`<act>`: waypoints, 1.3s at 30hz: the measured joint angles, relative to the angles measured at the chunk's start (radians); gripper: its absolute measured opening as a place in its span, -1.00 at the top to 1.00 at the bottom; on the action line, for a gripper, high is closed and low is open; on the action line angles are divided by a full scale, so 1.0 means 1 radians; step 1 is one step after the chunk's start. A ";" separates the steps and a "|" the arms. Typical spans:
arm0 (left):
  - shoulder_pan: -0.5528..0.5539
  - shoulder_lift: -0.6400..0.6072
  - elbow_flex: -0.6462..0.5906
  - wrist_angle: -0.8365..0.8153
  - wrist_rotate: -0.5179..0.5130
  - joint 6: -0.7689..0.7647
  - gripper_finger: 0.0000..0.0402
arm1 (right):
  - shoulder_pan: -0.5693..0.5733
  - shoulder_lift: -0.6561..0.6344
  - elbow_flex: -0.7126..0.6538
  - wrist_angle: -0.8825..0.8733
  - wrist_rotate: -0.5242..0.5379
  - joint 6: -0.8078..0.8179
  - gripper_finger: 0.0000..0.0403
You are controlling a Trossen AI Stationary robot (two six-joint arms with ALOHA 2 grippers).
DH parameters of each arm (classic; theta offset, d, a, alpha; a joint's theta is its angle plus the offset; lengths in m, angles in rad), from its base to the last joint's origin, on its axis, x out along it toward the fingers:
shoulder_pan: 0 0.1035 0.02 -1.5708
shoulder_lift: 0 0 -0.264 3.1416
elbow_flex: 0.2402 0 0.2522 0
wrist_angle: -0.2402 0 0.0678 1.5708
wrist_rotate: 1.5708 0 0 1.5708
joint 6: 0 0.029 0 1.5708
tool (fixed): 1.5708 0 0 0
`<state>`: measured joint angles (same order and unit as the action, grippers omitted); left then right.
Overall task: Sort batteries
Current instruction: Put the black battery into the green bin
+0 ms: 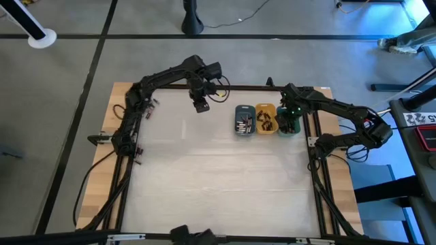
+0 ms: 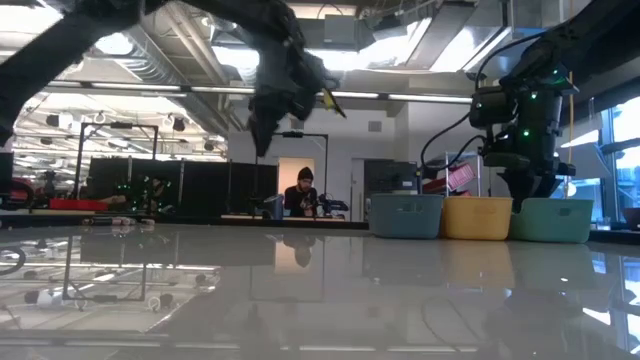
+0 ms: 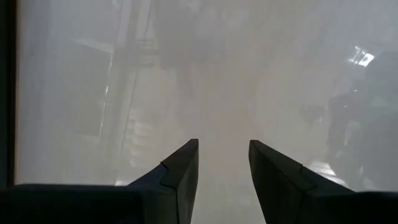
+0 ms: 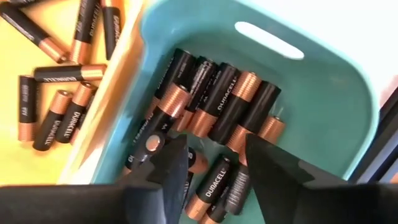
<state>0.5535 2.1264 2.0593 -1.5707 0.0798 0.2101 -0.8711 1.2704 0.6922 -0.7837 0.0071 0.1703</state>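
Batteries [image 4: 217, 106] are heaped directly beneath the right pincer [image 4: 214, 165], inside the green tray [image 4: 336, 106]; more are seen beside it in the orange tray [image 4: 37, 99]. Black-and-copper cylinders are shown. Its fingers are parted, nothing gripped. The left pincer [image 3: 222, 177] is held apart, empty, above the tabletop [image 1: 218, 177].

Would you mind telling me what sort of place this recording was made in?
Probably a robotics lab or workshop: a pale wooden table carrying two dark arms, exposed ceiling ducts, and a person seated at a far bench.
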 joint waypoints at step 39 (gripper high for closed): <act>0.402 -0.686 -1.238 0.559 -0.347 -0.693 0.35 | 0.185 -0.270 -0.013 0.391 -0.149 0.005 0.14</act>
<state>0.9551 1.4399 0.8218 -1.0118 -0.2670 -0.4828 -0.6862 1.0008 0.6788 -0.3923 -0.1416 0.1749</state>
